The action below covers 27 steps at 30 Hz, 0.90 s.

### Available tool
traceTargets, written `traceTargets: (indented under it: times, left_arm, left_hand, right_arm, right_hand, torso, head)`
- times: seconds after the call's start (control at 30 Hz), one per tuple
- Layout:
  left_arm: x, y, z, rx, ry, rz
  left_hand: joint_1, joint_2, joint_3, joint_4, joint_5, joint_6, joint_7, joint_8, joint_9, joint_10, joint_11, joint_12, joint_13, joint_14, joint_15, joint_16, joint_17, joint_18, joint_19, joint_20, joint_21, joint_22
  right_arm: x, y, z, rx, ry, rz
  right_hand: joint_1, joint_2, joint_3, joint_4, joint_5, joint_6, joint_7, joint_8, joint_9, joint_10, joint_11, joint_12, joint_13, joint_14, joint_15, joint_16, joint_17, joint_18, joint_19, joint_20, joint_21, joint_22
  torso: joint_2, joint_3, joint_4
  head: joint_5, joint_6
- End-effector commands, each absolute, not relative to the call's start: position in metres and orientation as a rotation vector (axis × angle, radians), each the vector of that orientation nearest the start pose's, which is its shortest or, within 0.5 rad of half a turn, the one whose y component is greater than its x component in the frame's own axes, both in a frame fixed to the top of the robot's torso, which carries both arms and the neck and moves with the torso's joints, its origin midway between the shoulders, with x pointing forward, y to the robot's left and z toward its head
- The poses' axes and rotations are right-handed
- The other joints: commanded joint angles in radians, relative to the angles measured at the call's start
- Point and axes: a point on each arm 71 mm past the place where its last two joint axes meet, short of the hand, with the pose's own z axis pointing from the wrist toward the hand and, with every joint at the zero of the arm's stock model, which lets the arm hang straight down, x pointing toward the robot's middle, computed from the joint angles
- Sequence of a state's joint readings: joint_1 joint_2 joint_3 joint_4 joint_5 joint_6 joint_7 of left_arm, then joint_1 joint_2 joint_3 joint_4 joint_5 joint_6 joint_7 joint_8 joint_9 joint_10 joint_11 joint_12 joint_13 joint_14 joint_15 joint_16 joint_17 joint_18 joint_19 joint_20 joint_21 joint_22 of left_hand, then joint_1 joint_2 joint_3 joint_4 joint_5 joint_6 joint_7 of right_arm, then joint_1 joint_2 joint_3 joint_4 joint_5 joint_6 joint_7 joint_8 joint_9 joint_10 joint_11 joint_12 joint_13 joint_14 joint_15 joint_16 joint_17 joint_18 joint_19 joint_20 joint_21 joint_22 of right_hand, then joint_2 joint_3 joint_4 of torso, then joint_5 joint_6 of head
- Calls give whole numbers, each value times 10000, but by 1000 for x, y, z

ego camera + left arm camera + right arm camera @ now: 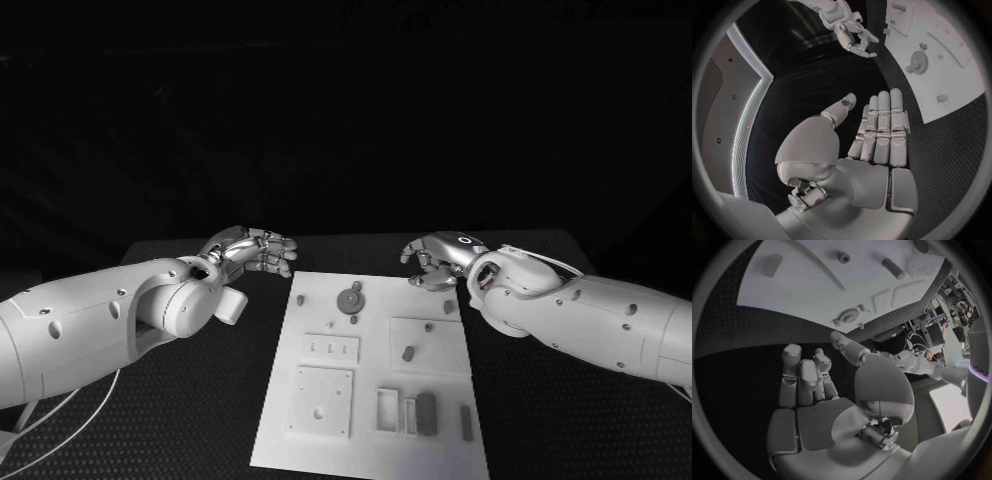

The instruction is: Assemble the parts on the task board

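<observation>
White task board (433, 440) between two hands; left hand (257, 250), right hand (437, 260) empty, fingers apart.

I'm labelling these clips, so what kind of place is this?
Probably a robotics lab test bench: a white task board with small parts lies on a black table, and both hands, left and right, hover empty beside it.

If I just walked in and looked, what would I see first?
Probably the two shiny silver hands: the left robot hand and the right robot hand hang over the far end of the black table, both holding nothing. Between them lies the white task board, with a round part near its far end and flat trays and blocks near its close end.
</observation>
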<state>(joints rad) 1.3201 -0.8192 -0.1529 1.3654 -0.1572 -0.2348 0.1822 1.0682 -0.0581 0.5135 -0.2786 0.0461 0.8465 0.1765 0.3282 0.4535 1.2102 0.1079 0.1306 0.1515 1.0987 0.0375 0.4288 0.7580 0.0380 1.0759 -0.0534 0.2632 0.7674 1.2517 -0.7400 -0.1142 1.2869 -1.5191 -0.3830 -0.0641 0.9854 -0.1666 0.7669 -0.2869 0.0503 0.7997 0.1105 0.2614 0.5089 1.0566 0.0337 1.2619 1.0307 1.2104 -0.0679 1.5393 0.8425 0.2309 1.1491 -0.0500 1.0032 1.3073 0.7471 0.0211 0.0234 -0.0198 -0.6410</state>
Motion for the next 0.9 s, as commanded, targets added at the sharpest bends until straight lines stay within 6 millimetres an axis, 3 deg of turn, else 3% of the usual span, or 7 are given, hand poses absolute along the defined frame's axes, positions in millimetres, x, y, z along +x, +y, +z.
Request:
traceTargets:
  times: [0.03,0.2,0.37,0.53,0.7,0.83,0.9]
  left_arm:
    - [523,241,-177,-9745,16417,-13018]
    - [523,240,-177,-9718,16428,-13059]
    - [523,241,-177,-9726,16431,-13047]
    - [524,242,-178,-9737,16419,-13025]
    - [524,241,-178,-9720,16446,-13054]
    - [524,242,-178,-9732,16447,-13032]
    - [525,243,-178,-9736,16440,-13020]
  left_hand:
    - [-95,-11,-20,-27,47,-31,70,-43,-15,80,-19,-59,16,71,31,-60,14,120,-17,-46,-63,12]
    - [-102,-21,-28,-27,47,-31,70,-43,-15,81,-18,-64,18,70,33,-68,21,119,-18,-44,-66,14]
    - [-104,-22,-31,-27,47,-31,70,-44,-16,81,-17,-67,19,70,34,-73,25,118,-18,-44,-68,15]
    - [-103,-22,-33,-29,48,-32,70,-44,-16,81,-17,-71,20,69,34,-78,29,118,-19,-44,-71,16]
    - [-103,-21,-34,-29,48,-32,70,-44,-16,81,-16,-74,21,70,35,-82,33,118,-19,-44,-72,17]
    - [-102,-18,-34,-29,48,-32,70,-45,-17,81,-17,-76,22,70,35,-85,37,119,-19,-44,-73,18]
    - [-102,-18,-35,-30,48,-32,70,-45,-17,81,-16,-77,22,70,35,-88,38,119,-20,-44,-74,18]
  right_arm:
    - [526,-229,-191,-1559,15909,5999]
    - [528,-254,-192,-1373,15952,5795]
    - [525,-275,-196,-1233,16016,5573]
    - [519,-286,-207,-1214,16279,5564]
    - [516,-291,-217,-1190,16509,5547]
    - [513,-294,-228,-1183,16721,5557]
    - [512,-294,-232,-1192,16799,5596]
  right_hand:
    - [91,-112,-563,5,-11,441,512,53,9,-161,146,-18,-25,-104,98,-114,-41,309,-137,58,-114,98]
    - [190,-244,-946,50,-9,435,520,33,-15,-324,161,-64,-41,-282,109,-189,-62,309,-308,157,-243,76]
    - [263,-289,-1074,53,-7,457,504,35,-24,-378,150,-72,-48,-356,101,-210,-69,309,-380,204,-291,76]
    - [347,-304,-1136,43,-7,494,466,50,-26,-392,117,-69,-55,-394,76,-216,-72,309,-421,231,-315,82]
    - [437,-332,-1185,23,-7,479,427,37,-39,-414,82,-76,-64,-437,46,-226,-77,309,-467,255,-339,89]
    - [485,-371,-1230,18,-7,448,396,19,-52,-434,53,-84,-71,-471,18,-233,-81,309,-502,276,-357,95]
    - [512,-399,-1253,15,-7,424,381,6,-61,-449,37,-92,-76,-491,4,-237,-82,309,-522,287,-367,99]
  torso:
    - [-54,2,-123]
    - [-79,33,-221]
    - [-83,74,-252]
    - [-81,49,-241]
    - [-78,71,-233]
    - [-73,39,-204]
    - [-73,40,-205]
  head:
    - [-82,75]
    - [-95,109]
    - [-105,124]
    - [-121,98]
    - [-126,65]
    - [-161,26]
    - [-152,8]
